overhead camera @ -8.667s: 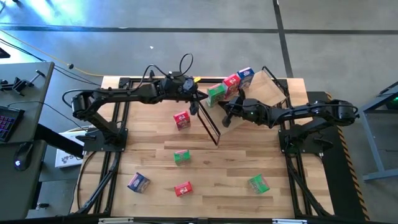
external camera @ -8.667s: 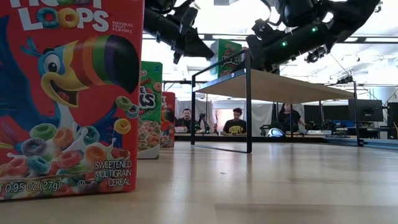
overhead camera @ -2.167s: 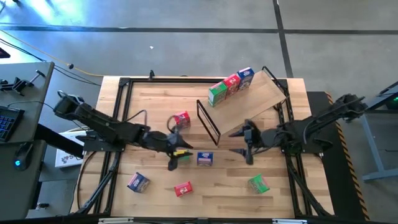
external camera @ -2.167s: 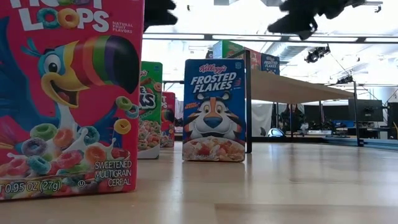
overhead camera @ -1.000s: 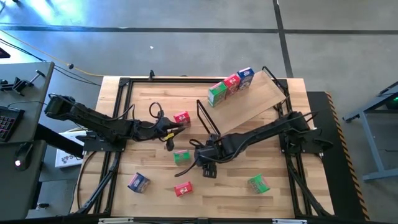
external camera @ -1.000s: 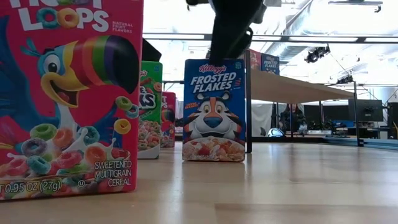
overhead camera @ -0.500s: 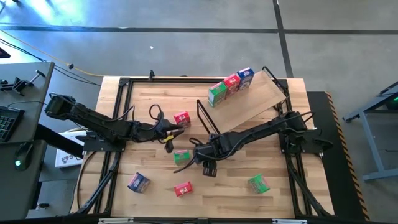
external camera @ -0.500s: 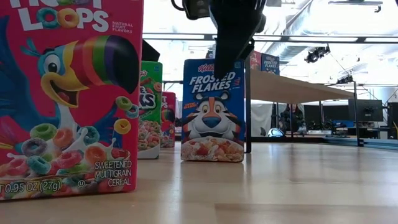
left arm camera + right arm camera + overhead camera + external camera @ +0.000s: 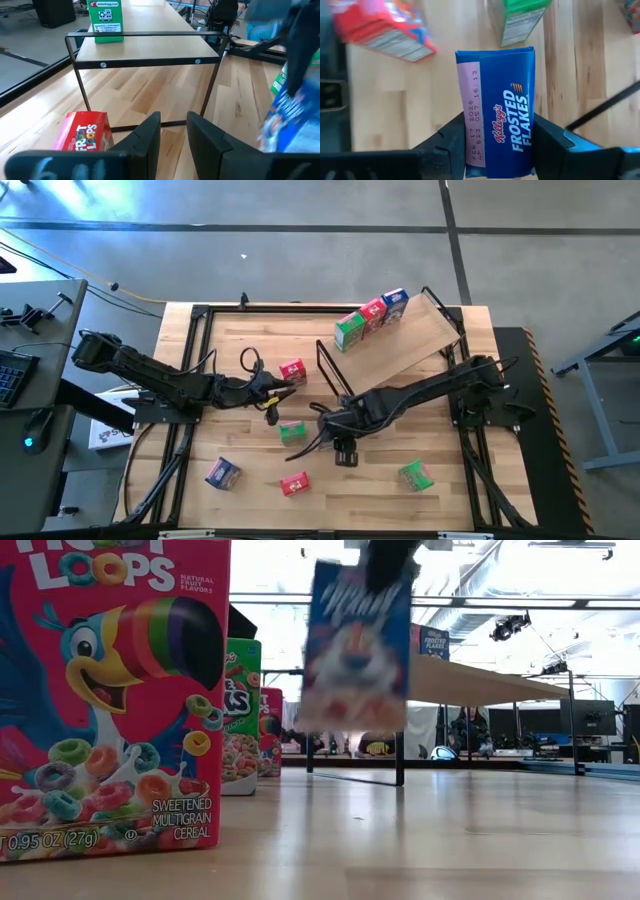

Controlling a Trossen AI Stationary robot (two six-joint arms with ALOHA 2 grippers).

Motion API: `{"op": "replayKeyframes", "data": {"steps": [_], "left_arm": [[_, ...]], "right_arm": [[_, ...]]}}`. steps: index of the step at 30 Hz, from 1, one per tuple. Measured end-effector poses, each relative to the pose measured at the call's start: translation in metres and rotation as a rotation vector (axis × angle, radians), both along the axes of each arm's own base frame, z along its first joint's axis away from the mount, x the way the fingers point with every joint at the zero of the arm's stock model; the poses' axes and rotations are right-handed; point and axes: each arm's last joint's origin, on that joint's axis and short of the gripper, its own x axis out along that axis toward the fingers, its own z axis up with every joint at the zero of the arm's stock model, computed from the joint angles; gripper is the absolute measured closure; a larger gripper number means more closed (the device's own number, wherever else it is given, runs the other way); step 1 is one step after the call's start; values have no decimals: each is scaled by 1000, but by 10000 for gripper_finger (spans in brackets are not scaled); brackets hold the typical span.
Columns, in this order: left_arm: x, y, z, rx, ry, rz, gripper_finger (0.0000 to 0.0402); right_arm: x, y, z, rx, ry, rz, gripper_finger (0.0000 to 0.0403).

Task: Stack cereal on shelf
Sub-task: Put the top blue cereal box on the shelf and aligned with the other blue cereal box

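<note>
My right gripper is shut on a blue Frosted Flakes cereal box, which hangs above the table's middle, under the right gripper and hidden by it in the high view. My left gripper stands slightly open and holds nothing, next to a red box on the table. The shelf stands tilted at the far right. A green, a red and a blue box stand in a row along its edge. My right gripper pinches the blue box between its two fingers, on two opposite faces just below the top panel. The fingers come from above and point down. The box hangs below them, clear of the table and a little tilted.
Loose boxes stand on the table: green just left of my right gripper, blue, red and green toward the near edge. The shelf's black wire frame stands close behind my right gripper.
My right gripper has shut on the blue box and risen, lifting the box off the table and tipping it slightly. My left gripper has moved lower and opened slightly.
</note>
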Motion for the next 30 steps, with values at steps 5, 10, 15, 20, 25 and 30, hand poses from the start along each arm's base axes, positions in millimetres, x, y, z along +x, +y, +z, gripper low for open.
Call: {"op": "replayKeyframes", "data": {"steps": [5,10,15,20,25,30], "left_arm": [[0,0,0,2,2,-14,316],[2,3,2,1,-9,-38,316],[6,14,6,-47,-52,-110,316],[8,27,8,-78,-75,-149,316],[8,40,8,-75,-77,-148,316],[8,51,8,-61,-75,-118,316]], "right_arm": [[-32,5,43,-8,14,49,249],[-78,-4,81,-78,109,60,249],[-117,-34,111,-187,102,44,249],[-144,-79,129,-265,37,65,249],[-161,-127,140,-352,30,98,250],[-168,-170,141,-396,72,128,250]]}}
